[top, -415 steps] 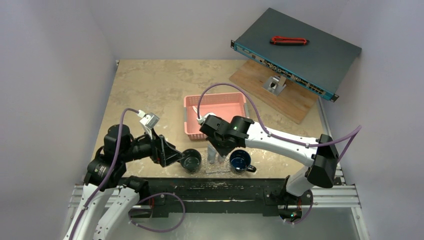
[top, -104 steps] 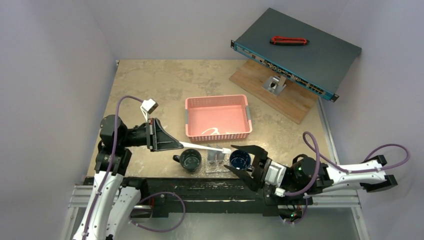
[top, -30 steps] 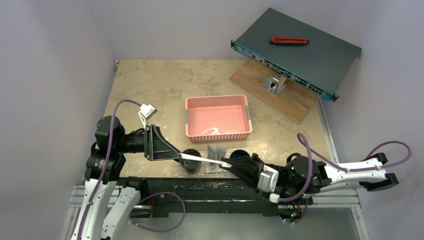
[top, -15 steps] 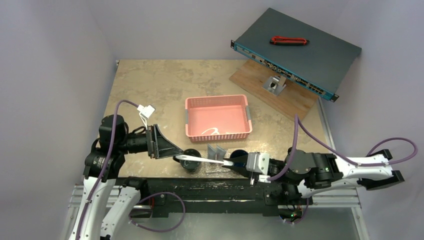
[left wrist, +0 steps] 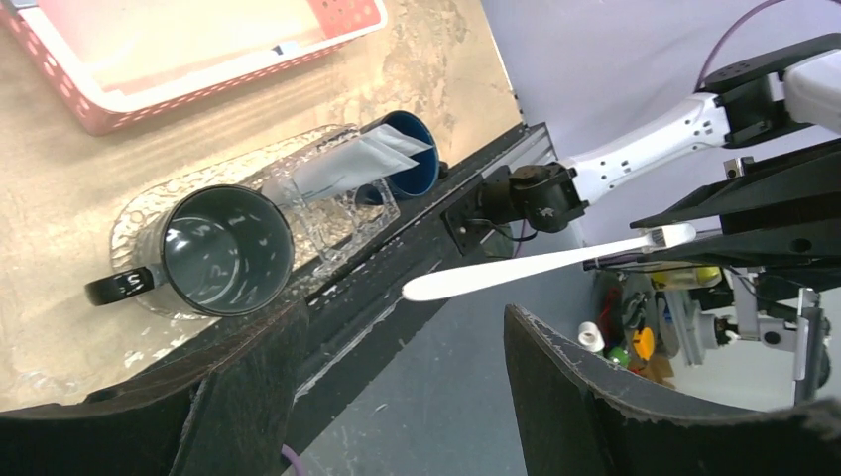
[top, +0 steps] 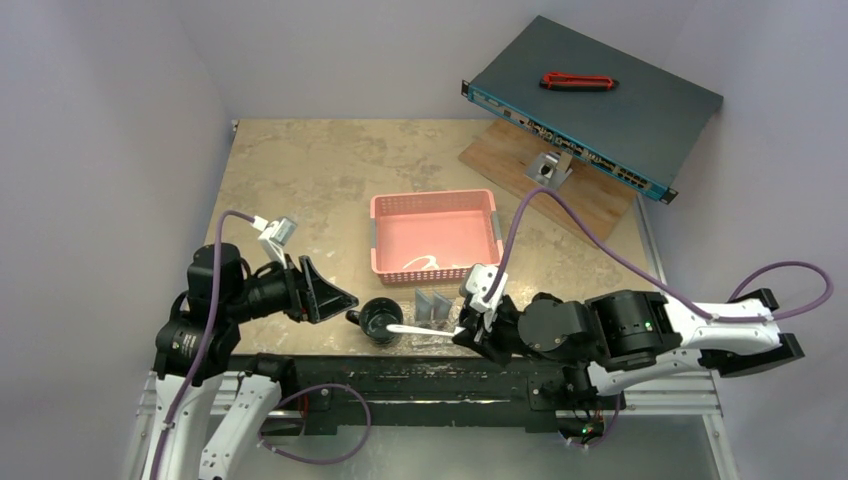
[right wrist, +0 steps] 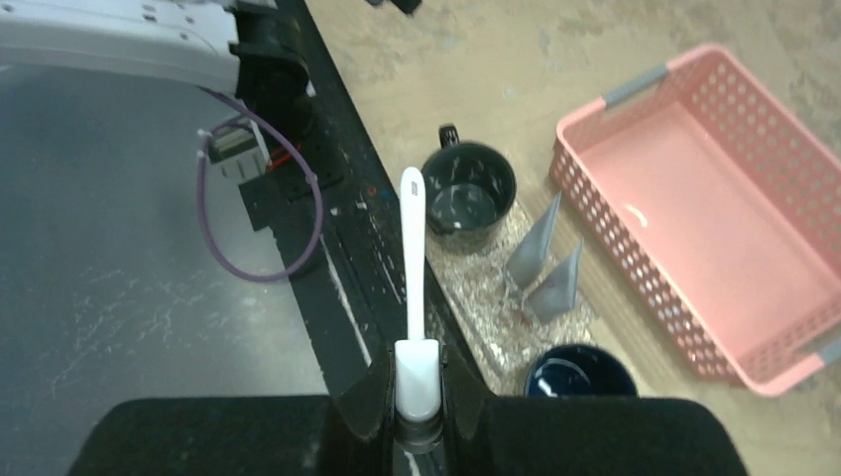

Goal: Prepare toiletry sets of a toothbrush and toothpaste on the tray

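Note:
My right gripper (top: 468, 330) (right wrist: 418, 382) is shut on the head end of a white toothbrush (top: 420, 328) (right wrist: 412, 248). The handle sticks out to the left, over the near rim of the dark grey mug (top: 381, 320) (right wrist: 468, 188). The toothbrush also shows in the left wrist view (left wrist: 536, 266). My left gripper (top: 330, 297) (left wrist: 407, 317) is open and empty, left of the grey mug. The transparent tray (top: 438, 342) (left wrist: 149, 213) (right wrist: 476, 268) carries the grey mug, two pale grey toothpaste tubes (top: 433, 303) (left wrist: 347, 164) (right wrist: 545, 263) and a blue mug (left wrist: 402, 149) (right wrist: 580, 372).
A pink slotted basket (top: 434, 235) (right wrist: 714, 228) stands behind the tray with a thin white item (top: 430, 263) in it. A dark network switch (top: 595, 95) leans on a wooden board (top: 590, 205) at the back right. The black rail (top: 400, 375) runs along the table's near edge.
My left gripper has let go of the toothbrush, opened and drawn back to the left. My right gripper now holds the toothbrush alone and is over the blue mug.

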### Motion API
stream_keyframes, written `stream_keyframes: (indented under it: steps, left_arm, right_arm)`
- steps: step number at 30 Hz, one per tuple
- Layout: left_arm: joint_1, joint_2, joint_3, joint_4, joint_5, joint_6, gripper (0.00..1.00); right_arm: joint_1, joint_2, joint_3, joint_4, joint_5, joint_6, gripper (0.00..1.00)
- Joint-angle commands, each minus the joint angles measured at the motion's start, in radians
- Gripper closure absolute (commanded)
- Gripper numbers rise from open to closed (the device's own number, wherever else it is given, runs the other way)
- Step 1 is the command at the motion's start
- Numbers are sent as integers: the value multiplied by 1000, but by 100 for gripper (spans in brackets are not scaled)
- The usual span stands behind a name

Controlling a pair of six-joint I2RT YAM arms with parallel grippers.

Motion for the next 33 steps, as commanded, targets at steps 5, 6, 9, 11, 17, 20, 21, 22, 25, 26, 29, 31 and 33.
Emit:
stream_keyframes:
  steps: [5,6,9,11,17,20,21,22,25,26,29,31,33]
  left_arm:
    - [-1,2,-17,4,-50,78,29]
    - [-1,1,-24,12,-51,80,29]
    - [-1,4,-38,21,-56,91,29]
    - [-1,10,-46,26,-64,99,30]
    - [-1,22,-90,60,-78,114,30]
    - [-1,28,-105,73,-88,124,30]
    - [-1,29,-109,75,-92,126,30]
    - [-1,31,-110,77,-93,128,30]
    - [-1,28,-107,88,-99,128,30]
    - [-1,26,-104,90,-103,129,30]
    - [-2,28,-99,102,-111,133,30]
    - [-2,33,-101,111,-123,135,30]
    - [-2,37,-103,128,-139,134,30]
  right_arm:
    - [4,49,113,-324,47,331,100]
    - [4,62,121,-345,48,357,100]
    - [3,98,156,-418,61,428,100]
    - [2,124,186,-461,59,463,100]
    - [-12,175,217,-526,49,499,100]
    - [-49,182,216,-525,46,499,100]
    - [-67,186,212,-526,42,491,100]
    - [-87,192,208,-525,37,483,100]
    - [-139,218,201,-523,19,459,100]
    - [-153,224,202,-522,17,454,100]
    - [-182,243,213,-507,6,422,100]
    - [-190,260,217,-491,-13,401,100]
    - [-196,275,214,-485,-26,388,100]
